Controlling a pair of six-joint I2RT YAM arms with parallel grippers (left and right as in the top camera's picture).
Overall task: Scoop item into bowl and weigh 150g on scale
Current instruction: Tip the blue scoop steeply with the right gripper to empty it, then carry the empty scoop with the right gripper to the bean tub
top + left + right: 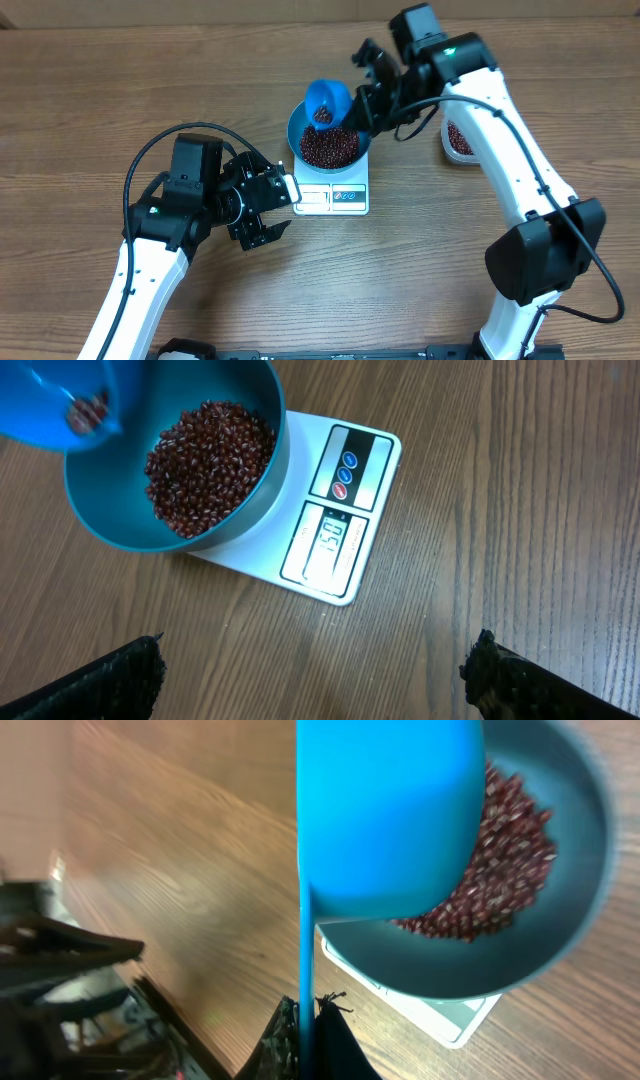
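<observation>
There are 2 grippers: 1 left gripper [283, 206] and 1 right gripper [362, 104]. 1 blue scoop [327, 98] sits in the right gripper's grasp. Just under that scoop is 1 blue bowl [105, 510], resting on 1 white scale [358, 182] just ahead of the left gripper. The scale carries 1 display [330, 538] and 3 round buttons [350, 460]. 1 clear tub [458, 138] stands near the right gripper, on the side away from the bowl. The beans [328, 148] are too many to count and lie in 3 places: bowl, scoop and tub.
</observation>
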